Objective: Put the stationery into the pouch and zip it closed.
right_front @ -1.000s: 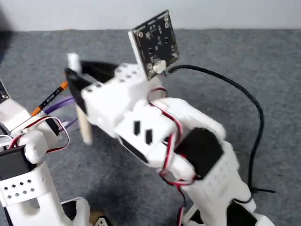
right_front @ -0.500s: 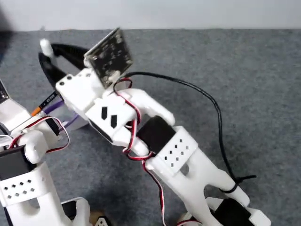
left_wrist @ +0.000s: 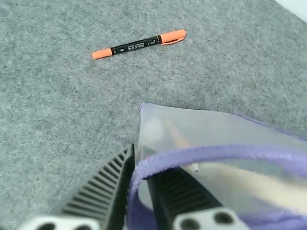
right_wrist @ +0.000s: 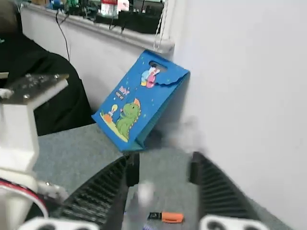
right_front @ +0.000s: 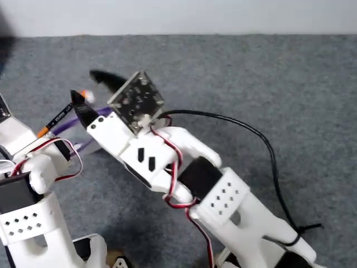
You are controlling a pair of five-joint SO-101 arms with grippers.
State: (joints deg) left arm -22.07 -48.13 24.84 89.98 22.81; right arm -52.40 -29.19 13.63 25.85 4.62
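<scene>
My left end effector point(left_wrist: 139, 165) is closed on the pouch point(left_wrist: 216, 139), with its two ribbed jaws pinching the purple zipper edge near one corner. The pouch is clear with a purple rim. Through its wall I see a pale stick point(left_wrist: 240, 173) and a thinner pencil-like piece point(left_wrist: 175, 136) lying inside. The mouth of the pouch is not zipped where I hold it.

An orange marker point(left_wrist: 139, 44) with a black middle lies flat on the grey surface point(left_wrist: 57, 105), apart from the pouch and outside it.

My right end effector point(right_front: 82, 84) reaches across toward the far left of the surface point(right_front: 251, 72), above the marker point(right_front: 56, 120) and the purple edge of the pouch point(right_front: 71, 120). Its jaws are spread wide, and I cannot make out anything gripped between them. In my right wrist view the end effector point(right_wrist: 161, 165) is open the same way. A small pale blur point(right_wrist: 144, 191) sits low in the gap, and I cannot tell what it is. The marker point(right_wrist: 163, 217) shows below it.

Beyond the surface, a blue gift bag point(right_wrist: 139, 103) with a cartoon dinosaur leans against a white wall point(right_wrist: 240, 96).
</scene>
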